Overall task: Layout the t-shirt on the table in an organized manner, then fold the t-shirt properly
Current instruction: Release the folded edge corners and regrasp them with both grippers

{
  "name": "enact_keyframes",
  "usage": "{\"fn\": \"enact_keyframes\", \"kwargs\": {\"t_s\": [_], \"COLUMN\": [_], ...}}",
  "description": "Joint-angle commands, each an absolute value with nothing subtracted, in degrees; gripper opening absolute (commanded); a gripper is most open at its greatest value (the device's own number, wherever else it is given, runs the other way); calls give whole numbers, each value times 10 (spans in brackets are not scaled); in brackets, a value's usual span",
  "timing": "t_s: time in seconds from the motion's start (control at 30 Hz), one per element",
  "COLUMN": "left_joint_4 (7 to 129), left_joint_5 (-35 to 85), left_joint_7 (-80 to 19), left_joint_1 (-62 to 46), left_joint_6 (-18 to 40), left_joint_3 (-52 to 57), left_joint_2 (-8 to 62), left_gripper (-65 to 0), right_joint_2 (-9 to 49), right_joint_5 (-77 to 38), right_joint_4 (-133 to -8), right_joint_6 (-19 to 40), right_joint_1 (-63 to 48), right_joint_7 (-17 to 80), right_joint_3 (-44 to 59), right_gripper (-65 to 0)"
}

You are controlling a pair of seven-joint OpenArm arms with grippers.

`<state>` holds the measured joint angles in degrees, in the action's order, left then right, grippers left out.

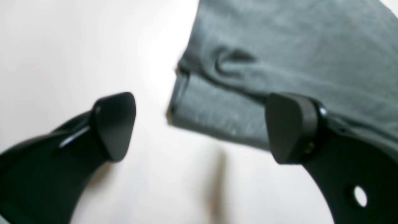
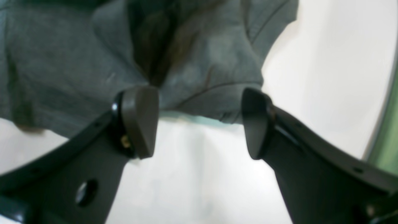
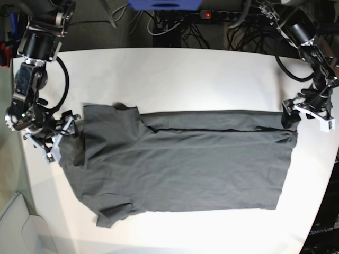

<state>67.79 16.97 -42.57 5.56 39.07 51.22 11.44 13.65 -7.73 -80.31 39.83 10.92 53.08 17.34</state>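
**One shirt, one table, two open grippers**

One t-shirt (image 3: 185,164) lies spread on one table (image 3: 175,79), its length running across the base view, with the neck and sleeves toward that view's left and the hem toward its right. The fabric is dark charcoal grey, soft and matte, with long shallow creases and a strip folded over along its far edge. Two short sleeves show, one at the far left corner and one at the near left. The tabletop is white, smooth and glossy, with rounded corners.

Two grippers work here, each with two black, rounded, wedge-shaped fingers. The left gripper (image 1: 199,127) stands wide apart at the hem corner, holding nothing. The right gripper (image 2: 200,123) also gapes wide beside the sleeve, empty.
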Motion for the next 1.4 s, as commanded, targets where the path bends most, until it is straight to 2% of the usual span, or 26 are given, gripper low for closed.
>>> {"fn": "enact_keyframes", "kwargs": {"t_s": [0.0,0.33,0.8,0.83,0.93,1.03,1.1,1.13,1.37], "left_joint_4": [674,615,611,611,610,610,610,610,610], "left_joint_5": [182,184,187,187,187,184,183,184,183], "left_joint_7": [-407,-354,-354,-356,-357,-359,-358,-358,-359], "left_joint_1": [64,70,80,80,81,84,84,84,80], "left_joint_6": [393,393,398,399,399,396,394,394,393], "left_joint_3": [513,453,444,444,444,444,444,444,444], "left_joint_2": [129,131,131,131,131,131,129,129,131], "left_gripper": [0,0,0,-37,-222,-452,-566,-581,-567], "right_joint_2": [145,153,164,164,164,164,164,164,164], "right_joint_5": [-84,-84,-84,-84,-84,-84,-84,-84,-84], "right_joint_4": [-814,-814,-814,-814,-810,-810,-809,-809,-759], "right_joint_6": [400,400,400,400,400,400,400,400,400], "right_joint_1": [118,110,109,111,114,114,114,115,126], "right_joint_7": [517,519,517,517,516,516,516,516,474], "right_joint_3": [175,176,198,208,220,220,220,220,218], "right_gripper": [-227,-227,-227,-227,-227,-227,-226,-225,-225]}}
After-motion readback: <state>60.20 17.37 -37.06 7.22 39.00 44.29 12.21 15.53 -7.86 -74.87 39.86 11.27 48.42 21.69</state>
